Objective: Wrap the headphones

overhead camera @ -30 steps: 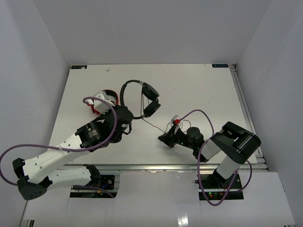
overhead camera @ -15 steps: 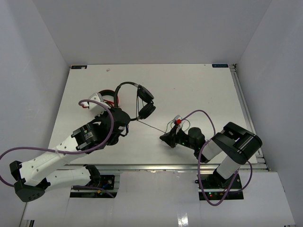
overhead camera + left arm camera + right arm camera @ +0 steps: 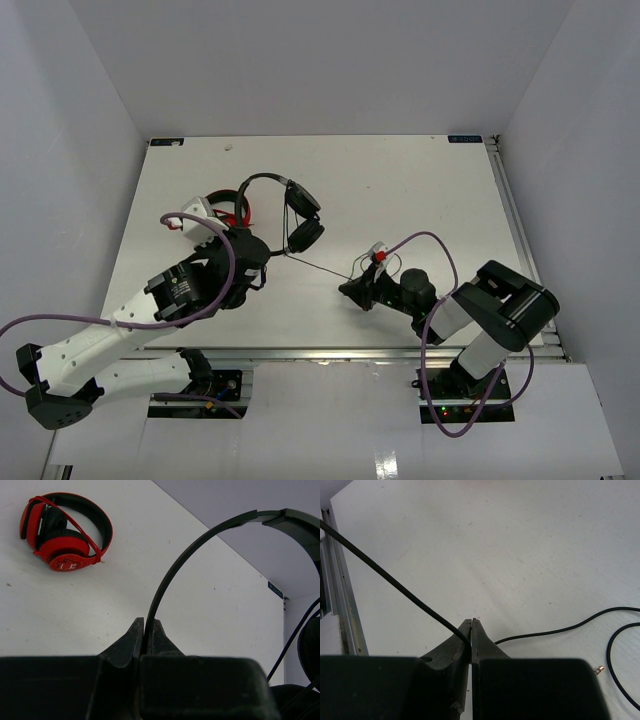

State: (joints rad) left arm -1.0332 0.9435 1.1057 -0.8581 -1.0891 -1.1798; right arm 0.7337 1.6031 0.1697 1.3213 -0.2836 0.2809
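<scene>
**Both grippers clamped: one on the cable, one on the headband**

Nearest the arm bases, the right gripper (image 3: 471, 625) is pressed together on the long thin dark cable (image 3: 385, 574). In the right wrist view the cable comes into its fingertips from the upper left in a straight line. Just right of those fingertips more thin dark cable lies slack in loose curves on the flat white table (image 3: 520, 540). A small copper-coloured plug tip (image 3: 600, 668) rests beside one curve.

From overhead, the cable runs up and to the left from the right gripper, toward the left gripper (image 3: 146, 632) and the small black on-ear headphones (image 3: 305, 234) just beyond it. The left gripper is pinched shut on the thin black headband (image 3: 257, 515). The headband arches up and to the right from its fingertips, and the two round black earcups hang off to the gripper's right.

Farther out, to the left of the left gripper and apart from it, a pair of red-and-black headphones (image 3: 65, 535) lies flat on the table. Seen from above, the black headband passes just beside them.
</scene>
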